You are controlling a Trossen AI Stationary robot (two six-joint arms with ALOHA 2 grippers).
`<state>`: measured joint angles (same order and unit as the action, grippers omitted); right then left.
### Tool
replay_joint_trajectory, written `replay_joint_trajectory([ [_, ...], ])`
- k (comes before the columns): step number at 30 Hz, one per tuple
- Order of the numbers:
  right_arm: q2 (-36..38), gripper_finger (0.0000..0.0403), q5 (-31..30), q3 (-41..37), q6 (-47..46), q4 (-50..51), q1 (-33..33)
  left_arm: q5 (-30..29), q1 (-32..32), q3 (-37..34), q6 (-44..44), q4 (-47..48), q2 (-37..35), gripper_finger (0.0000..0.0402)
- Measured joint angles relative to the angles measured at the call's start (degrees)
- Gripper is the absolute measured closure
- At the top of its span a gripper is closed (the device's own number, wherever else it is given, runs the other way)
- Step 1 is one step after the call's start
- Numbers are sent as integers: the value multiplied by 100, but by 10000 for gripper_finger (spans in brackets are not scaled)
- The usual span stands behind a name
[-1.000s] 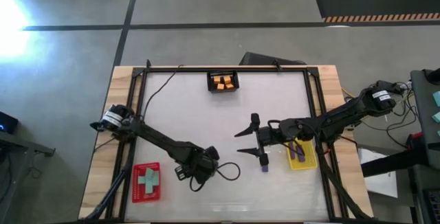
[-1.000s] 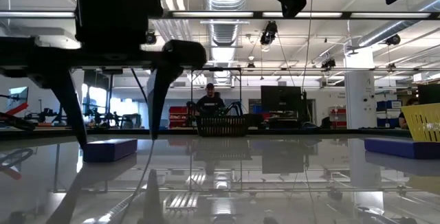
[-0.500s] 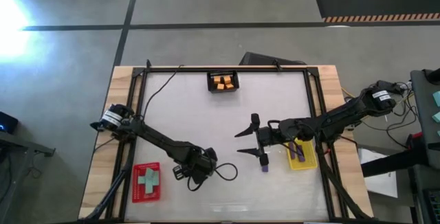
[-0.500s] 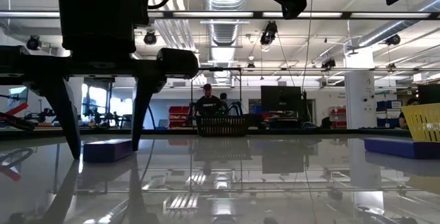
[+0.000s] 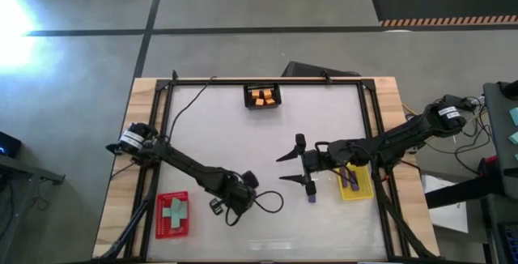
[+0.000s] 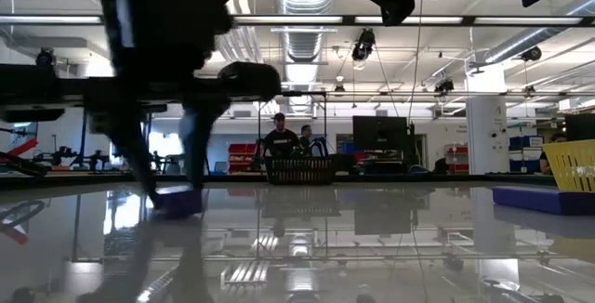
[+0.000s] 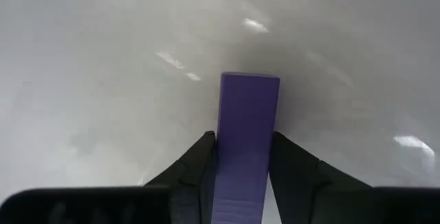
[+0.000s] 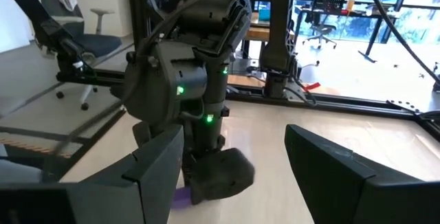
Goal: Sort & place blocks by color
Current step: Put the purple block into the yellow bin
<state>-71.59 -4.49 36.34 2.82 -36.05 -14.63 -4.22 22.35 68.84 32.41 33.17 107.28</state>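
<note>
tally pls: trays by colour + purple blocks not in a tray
Red tray: 1
Yellow tray: 1
Black tray: 1
Purple block outside trays: 2 (one between the fingers of the left hand, one lying by the right hand)
Total: 5

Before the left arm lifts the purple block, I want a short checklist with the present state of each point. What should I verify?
1. Long purple rectangular block sits between the left gripper fingers: ok.
2. Fingers fully clamped on it: cannot tell, they look very close to its sides.
3. Block centred in the grip: ok.
4. Right gripper open, waiting mid-table away from the left arm: ok.
5. Yellow tray has room beside its two purple blocks: ok.
6. Second loose purple block clear of the path: cannot tell.
</note>
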Motion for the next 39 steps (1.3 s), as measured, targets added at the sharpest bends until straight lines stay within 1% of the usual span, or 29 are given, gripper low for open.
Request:
replay_joint_trajectory([
  [5, 0, 156, 0, 0, 116, 98, 0, -742, -15, 0, -803, -428, -194, 313],
  [9, -15, 156, 0, 0, 180, 105, -11, -1485, 36, -113, -1173, -709, -478, 313],
  [11, -15, 156, -1, 0, 243, 105, -22, -1823, 52, -206, -1367, -1027, -703, 313],
  [13, -15, 156, -6, 0, 339, 103, -61, -2016, 52, -309, -1601, -1435, -968, 313],
  [16, -15, 156, -4, 0, 547, 24, -164, -2131, 59, -552, -2068, -2405, -1369, 313],
  [18, -15, 156, -32, 0, 645, -65, -231, -2137, 64, -825, -2341, -3302, -1600, 313],
  [20, -32, 156, -191, 0, 749, -157, -309, -2139, 76, -1182, -2580, -4201, -1798, 313],
  [25, -73, 156, -804, -2, 987, -372, -497, -2121, 90, -2026, -3019, -6598, -1941, 313],
  [28, -76, 156, -885, -2, 996, -541, -527, -2157, 90, -2347, -3108, -7584, -1876, 313],
  [29, -76, 156, -885, -4, 986, -619, -527, -2172, 90, -2413, -3144, -7804, -1846, 313],
  [31, -90, 156, -897, -2, 946, -720, -527, -2251, 87, -2448, -3208, -7948, -1784, 313],
  [39, -98, 158, -905, -2, 876, -842, -525, -2353, 18, -2059, -3208, -8156, -1343, 313],
])
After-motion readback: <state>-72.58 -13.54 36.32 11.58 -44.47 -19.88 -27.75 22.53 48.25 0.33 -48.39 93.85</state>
